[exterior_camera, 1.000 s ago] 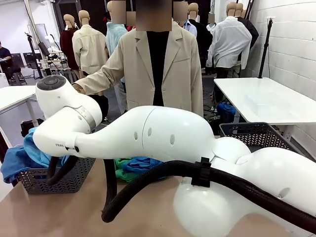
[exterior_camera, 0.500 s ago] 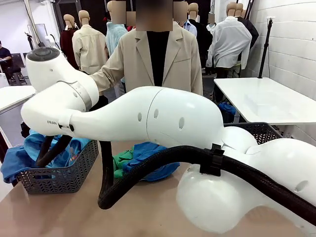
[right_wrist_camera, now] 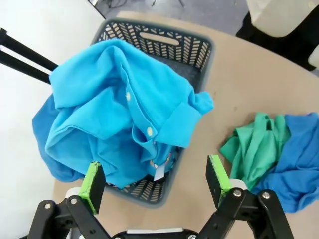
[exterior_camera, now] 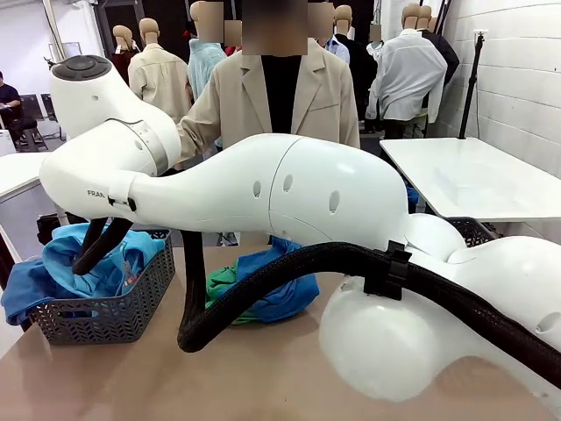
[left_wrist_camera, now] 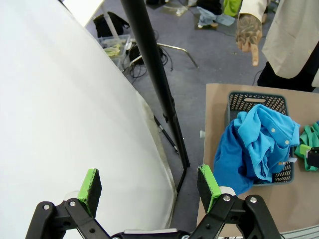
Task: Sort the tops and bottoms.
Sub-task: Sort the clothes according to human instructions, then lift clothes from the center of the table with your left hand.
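Right gripper [right_wrist_camera: 154, 178] spread, empty; sky-blue tops [right_wrist_camera: 114, 114] in basket [right_wrist_camera: 164, 42] beneath. Green bottoms [right_wrist_camera: 254, 144] and royal-blue top [right_wrist_camera: 299, 159] beside it, unsorted. Left gripper [left_wrist_camera: 149, 181] spread.

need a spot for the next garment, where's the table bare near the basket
Bare tabletop runs between the grey basket and the pile of green garment and royal blue garment, widening toward the person. Crowded: the basket, where the sky blue collared shirt heaps up and spills over its rim.
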### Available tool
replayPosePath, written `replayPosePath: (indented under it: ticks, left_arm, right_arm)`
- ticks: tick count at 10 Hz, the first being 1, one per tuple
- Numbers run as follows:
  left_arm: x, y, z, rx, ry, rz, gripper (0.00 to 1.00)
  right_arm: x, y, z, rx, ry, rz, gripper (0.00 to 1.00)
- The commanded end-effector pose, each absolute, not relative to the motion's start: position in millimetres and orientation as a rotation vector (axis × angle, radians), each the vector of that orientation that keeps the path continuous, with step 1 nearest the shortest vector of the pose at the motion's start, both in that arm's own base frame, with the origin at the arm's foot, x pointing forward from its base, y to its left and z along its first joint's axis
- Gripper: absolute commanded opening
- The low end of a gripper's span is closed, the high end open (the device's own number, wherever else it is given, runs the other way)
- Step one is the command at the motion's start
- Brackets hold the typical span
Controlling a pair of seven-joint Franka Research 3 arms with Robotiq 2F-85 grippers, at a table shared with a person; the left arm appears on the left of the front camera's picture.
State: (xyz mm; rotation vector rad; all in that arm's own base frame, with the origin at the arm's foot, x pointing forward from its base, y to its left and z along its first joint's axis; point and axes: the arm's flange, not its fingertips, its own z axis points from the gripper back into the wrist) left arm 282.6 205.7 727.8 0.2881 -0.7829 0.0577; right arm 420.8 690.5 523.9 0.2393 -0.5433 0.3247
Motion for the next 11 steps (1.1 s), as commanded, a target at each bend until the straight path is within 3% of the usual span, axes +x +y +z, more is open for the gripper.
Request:
replayPosePath:
  ticks: [1, 9, 11]
  left_arm:
    - [283.3, 205.4, 728.7, 0.288, -0.784, 0.060, 1.00]
    - [283.3, 205.4, 728.7, 0.288, -0.784, 0.060, 1.00]
    - [283.3, 205.4, 728.7, 0.288, -0.784, 0.060, 1.00]
  right_arm:
    - [412.4, 698.2, 517.7, 0.264, -0.529, 0.283, 1.00]
    - [413.3, 695.8, 520.7, 0.250, -0.533, 0.301, 1.00]
    - [417.5, 623.1, 591.9, 0.123, -0.494, 0.469, 1.00]
